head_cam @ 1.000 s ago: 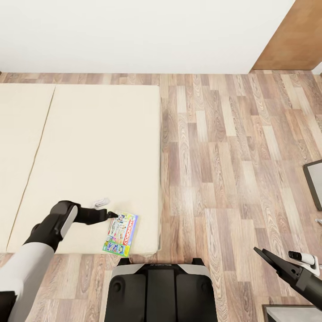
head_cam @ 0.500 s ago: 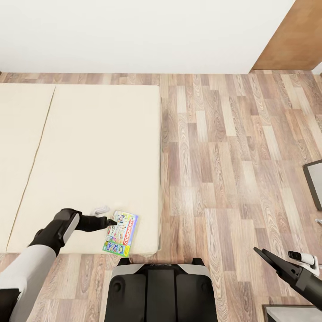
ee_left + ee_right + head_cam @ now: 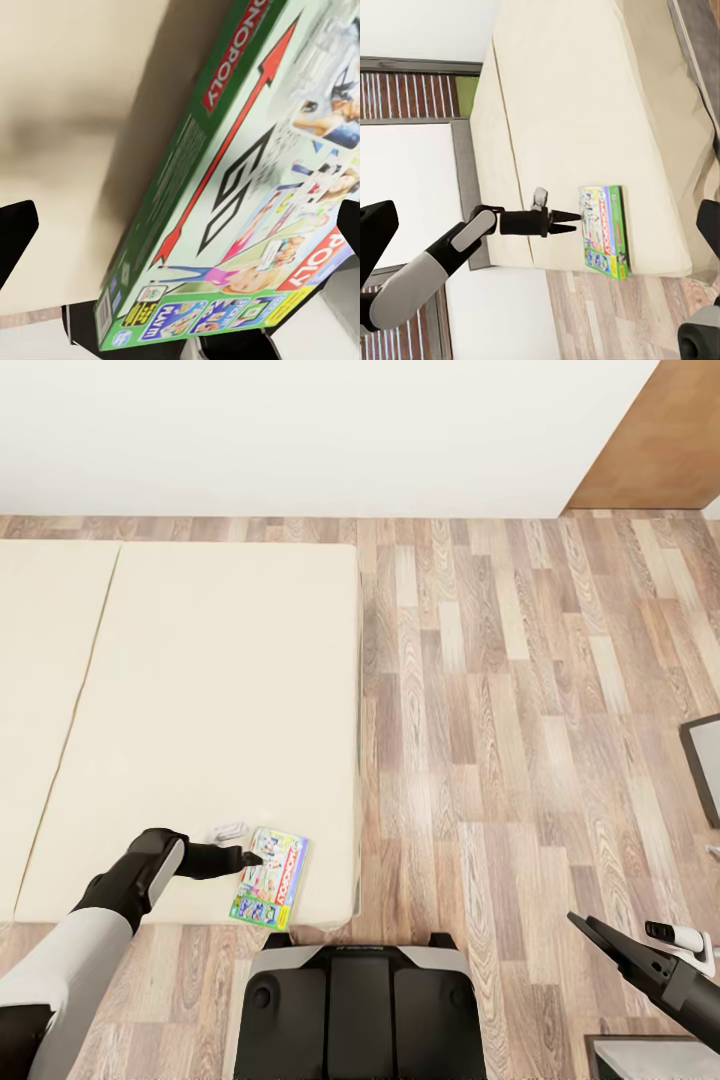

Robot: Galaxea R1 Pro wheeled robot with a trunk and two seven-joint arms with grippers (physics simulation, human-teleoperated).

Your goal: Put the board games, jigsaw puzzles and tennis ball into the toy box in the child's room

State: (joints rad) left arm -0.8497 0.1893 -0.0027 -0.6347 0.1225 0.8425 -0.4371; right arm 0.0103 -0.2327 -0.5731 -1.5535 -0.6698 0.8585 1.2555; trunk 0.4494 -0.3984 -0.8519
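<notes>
A Monopoly board game lies flat on the cream bed, close to its near right corner. My left gripper is at the box's left edge, low over the mattress, open with nothing held. In the left wrist view the game box spans the picture between the wide-apart black fingertips. The right wrist view takes in the bed, the game box and my left gripper from farther off. Over the floor at the lower right, my right gripper is open and empty.
Wood-plank floor runs right of the bed to the white wall. A brown door is at the upper right. A dark-framed grey piece of furniture stands at the right edge. My base is against the bed's near edge.
The head camera has shifted a little, moving the whole picture up. My left gripper has moved slightly nearer along the box's left edge. The game box and right arm have not moved.
</notes>
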